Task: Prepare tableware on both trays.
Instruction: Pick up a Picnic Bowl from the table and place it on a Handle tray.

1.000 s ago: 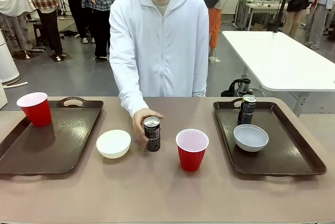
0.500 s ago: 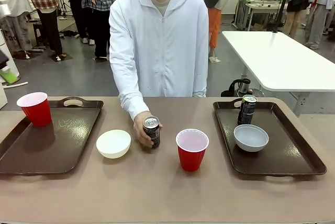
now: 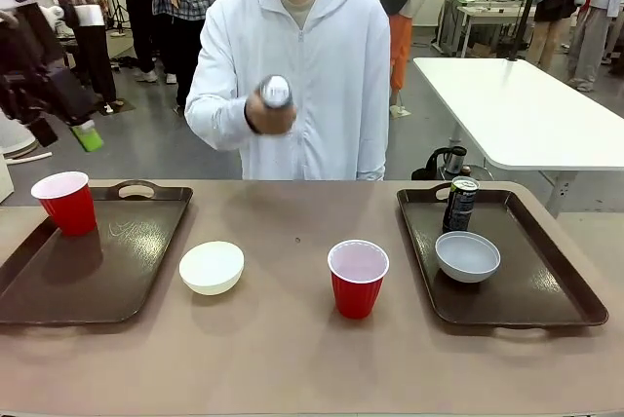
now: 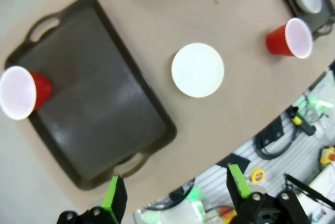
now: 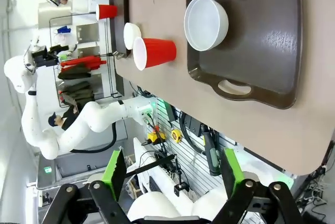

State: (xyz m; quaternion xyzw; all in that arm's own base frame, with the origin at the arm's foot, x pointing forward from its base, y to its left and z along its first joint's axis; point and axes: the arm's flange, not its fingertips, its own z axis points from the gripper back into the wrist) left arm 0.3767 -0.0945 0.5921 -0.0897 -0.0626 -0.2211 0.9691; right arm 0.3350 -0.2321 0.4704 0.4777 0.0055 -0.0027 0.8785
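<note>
Dark can (image 3: 460, 205), its lettering illegible

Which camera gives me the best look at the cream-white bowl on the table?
Front view: the cream-white bowl is sharp and whole, beside the left tray. Left wrist view shows it from above, blurred; right wrist view, small and far.

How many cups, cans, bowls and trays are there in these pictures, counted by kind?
Red cups: 2
Drink cans: 2
Bowls: 2
Trays: 2
Total: 8
</note>
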